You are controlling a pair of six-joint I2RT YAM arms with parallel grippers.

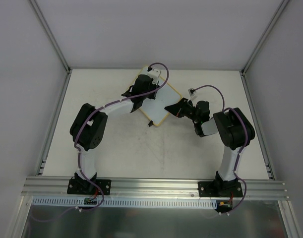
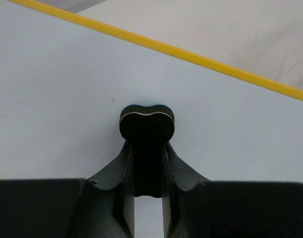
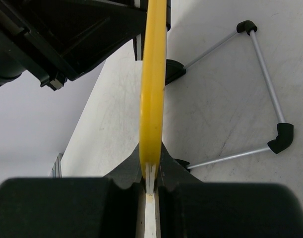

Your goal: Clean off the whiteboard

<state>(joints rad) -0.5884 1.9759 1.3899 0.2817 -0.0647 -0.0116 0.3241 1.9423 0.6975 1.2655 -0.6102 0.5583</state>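
The left arm reaches from its base at the near left across the bench [image 1: 116,153] to the far middle, where the whiteboard [image 1: 163,101] sits turned at a diagonal between the two arms. In the left wrist view the left pincer [image 2: 147,153] is clamped on a small black block [image 2: 147,121], one finger on each side of it. The block's rounded end meets the board's white face, and the part of the face seen there is plain white. The yellow frame [image 2: 191,54] runs slantwise beyond the block, and another strip of it shows at the view's left edge. On the board's right side, the right pincer [image 3: 151,171] is closed tight on the frame, which its wrist camera sees edge-on as a yellow band running straight up the picture. Right of that band a wire stand [image 3: 281,136] with black corner pieces lies over the bench, its thin metal rods meeting black clips at the board's edge. Whether the board lies flat or is tipped up I cannot tell.
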